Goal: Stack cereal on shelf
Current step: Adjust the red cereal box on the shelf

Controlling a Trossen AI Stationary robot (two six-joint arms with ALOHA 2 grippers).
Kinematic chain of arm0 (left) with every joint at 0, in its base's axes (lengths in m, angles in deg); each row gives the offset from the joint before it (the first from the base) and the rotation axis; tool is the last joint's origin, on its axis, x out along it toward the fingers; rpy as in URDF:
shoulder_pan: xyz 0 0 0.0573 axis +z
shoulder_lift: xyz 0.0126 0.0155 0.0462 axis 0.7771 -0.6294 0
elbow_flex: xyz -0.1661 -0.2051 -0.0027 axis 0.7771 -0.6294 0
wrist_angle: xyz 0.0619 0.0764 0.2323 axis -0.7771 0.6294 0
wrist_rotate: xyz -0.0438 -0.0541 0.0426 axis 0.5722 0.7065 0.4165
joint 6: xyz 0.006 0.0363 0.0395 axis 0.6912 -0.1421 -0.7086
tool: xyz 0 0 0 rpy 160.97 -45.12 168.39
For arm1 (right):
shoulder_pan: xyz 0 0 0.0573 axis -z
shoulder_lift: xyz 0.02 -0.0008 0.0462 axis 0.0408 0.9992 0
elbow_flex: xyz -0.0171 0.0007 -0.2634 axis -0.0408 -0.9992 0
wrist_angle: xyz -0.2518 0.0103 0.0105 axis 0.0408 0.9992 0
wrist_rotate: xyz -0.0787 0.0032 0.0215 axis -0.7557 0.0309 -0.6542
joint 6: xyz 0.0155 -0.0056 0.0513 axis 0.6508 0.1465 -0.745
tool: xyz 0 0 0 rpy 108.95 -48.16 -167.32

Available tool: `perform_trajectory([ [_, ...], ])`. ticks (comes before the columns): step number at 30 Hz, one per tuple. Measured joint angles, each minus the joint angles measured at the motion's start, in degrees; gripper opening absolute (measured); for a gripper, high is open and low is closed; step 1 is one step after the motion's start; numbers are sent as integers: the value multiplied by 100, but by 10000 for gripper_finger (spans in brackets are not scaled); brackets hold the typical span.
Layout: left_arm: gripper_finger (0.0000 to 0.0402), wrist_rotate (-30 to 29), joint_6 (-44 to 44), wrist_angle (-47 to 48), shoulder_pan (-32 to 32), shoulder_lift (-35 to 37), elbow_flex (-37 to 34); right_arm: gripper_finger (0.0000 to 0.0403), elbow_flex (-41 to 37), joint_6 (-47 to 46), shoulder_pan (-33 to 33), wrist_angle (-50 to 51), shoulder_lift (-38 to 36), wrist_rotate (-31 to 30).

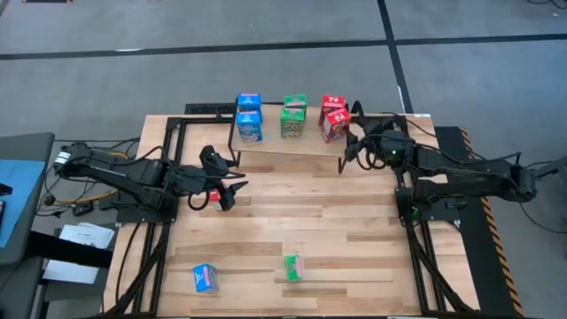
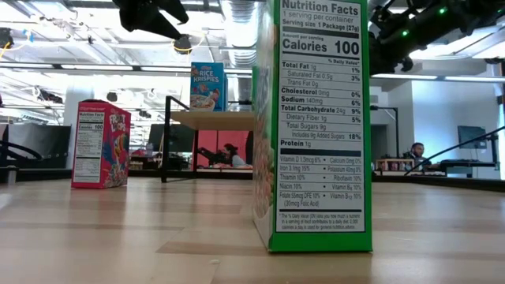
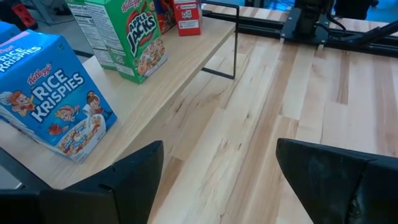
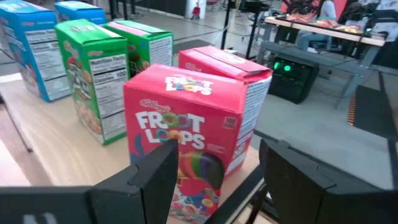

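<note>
The shelf (image 1: 283,146) stands at the table's far middle. On it stand two blue boxes (image 1: 249,116), two green boxes (image 1: 294,117) and two red boxes (image 1: 334,118). My right gripper (image 1: 353,133) is open at the shelf's right end, its fingers close before the front red box (image 4: 186,130). My left gripper (image 1: 226,190) is open and empty above a red box (image 1: 213,197), which stands upright on the table (image 2: 101,144). A blue box (image 1: 205,278) and a green box (image 1: 294,267) rest on the table near its near edge.
The green box on the table stands right before the low camera (image 2: 316,126) and hides much of that view. The shelf's thin black legs (image 3: 235,43) stand on the table. The black arm frames (image 1: 425,213) run along both table sides. People sit in the room behind.
</note>
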Motion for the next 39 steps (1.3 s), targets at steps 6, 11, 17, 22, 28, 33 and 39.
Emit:
perform_trajectory([
  [6, 303, 0, -26, 0, 0, 2, 0, 249, 0, -26, -66, 2, 0, 104],
  [11, 303, -2, -23, 0, 0, 0, 0, 249, 0, -21, -169, 4, 0, 334],
  [17, 303, -2, -22, 0, 0, 2, 0, 249, 0, 86, -157, 3, 0, 270],
  [22, 303, -2, -42, 0, 0, 2, 0, 249, 0, 249, -146, 4, 0, 238],
  [28, 303, -2, -69, 0, 0, 1, 0, 249, 0, 203, 121, 2, 0, 244],
  [33, 303, -2, -71, 0, 0, 2, 0, 249, 0, 189, 234, 3, 0, 437],
  [39, 303, -4, -73, -4, 0, 0, 0, 249, 2, 228, 290, -179, 288, 566],
])
